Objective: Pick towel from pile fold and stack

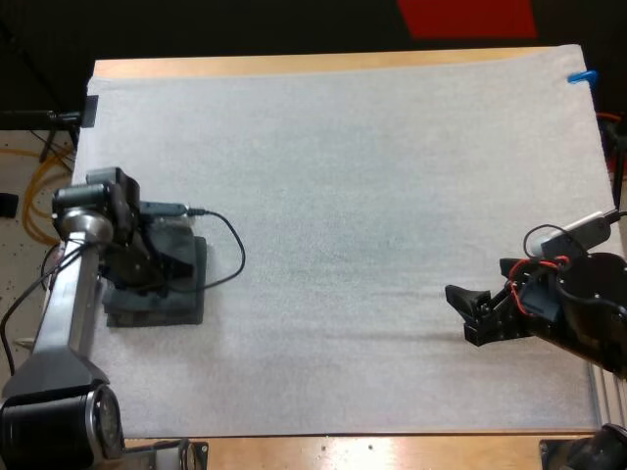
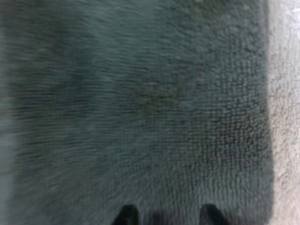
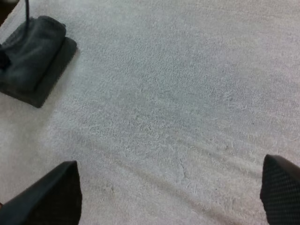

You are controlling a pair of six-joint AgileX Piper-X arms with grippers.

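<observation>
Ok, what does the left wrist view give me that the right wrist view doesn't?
Left wrist: the weave of the towel stack up close, with the left gripper open over it. Right wrist: the right gripper open over bare mat, and the stack's layered side farther off. Both: the stack lying on the white mat.

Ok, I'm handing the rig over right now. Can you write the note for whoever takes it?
Left gripper: open, fingers apart right at the top of the folded towel stack; contact cannot be told.
Right gripper: open, holding nothing, over bare mat at the right.
Towels: folded stack at the mat's left side.
Done: towels lie folded and stacked; neither gripper holds one.
Left: probably lift the left arm clear, then look for the next towel.
</observation>
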